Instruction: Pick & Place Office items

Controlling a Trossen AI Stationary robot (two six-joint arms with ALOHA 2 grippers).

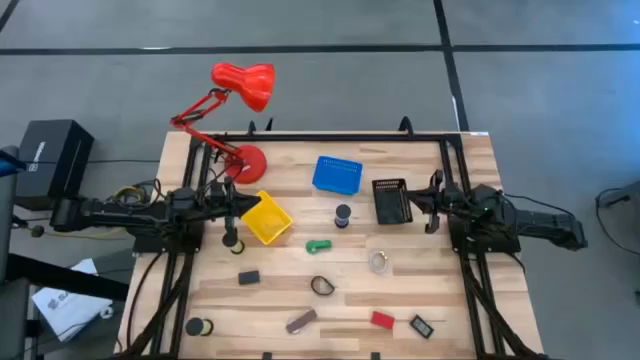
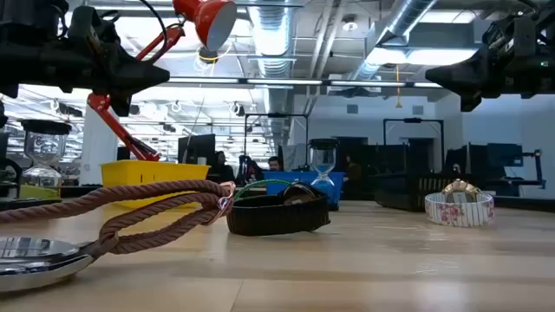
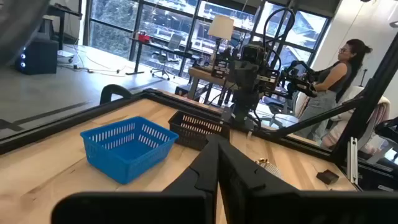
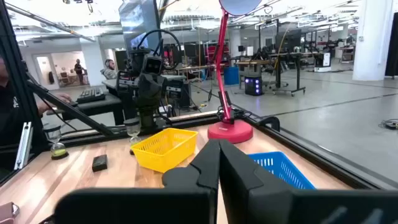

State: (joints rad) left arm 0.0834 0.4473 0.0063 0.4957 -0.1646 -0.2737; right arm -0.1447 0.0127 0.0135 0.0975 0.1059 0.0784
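- High view is showing both arms waiting at mid-table: the left gripper [image 1: 232, 207] beside the yellow basket [image 1: 267, 218], the right gripper [image 1: 430, 205] beside the black basket [image 1: 391, 200], neither touching an item.
- Wrist views are showing each gripper's fingers [image 3: 217, 168] pressed together with nothing between them; the right fingers [image 4: 214, 165] likewise.
- Office items are lying loose on the table's [image 1: 460, 310] near half.
- Brown bar [image 1: 301, 321] is lying at the front, long axis slanting, its right end pointing toward the far side.
- Red block [image 1: 382, 320] is sitting just right of it, long axis roughly across the table.
- Black framed block [image 1: 421, 326] is lying tilted near the red block.
- Black block [image 1: 248, 278] is lying with its long axis across the table.
- Green piece [image 1: 318, 245] is pointing left-right, between the yellow basket and the clear ring [image 1: 378, 262].
- Black loop [image 1: 322, 286] is resting mid-table; its direction I cannot tell.
- Black-capped hourglasses are sitting at the front left [image 1: 198, 327] and below the blue basket [image 1: 337, 174], the latter hourglass [image 1: 343, 214] standing upright.
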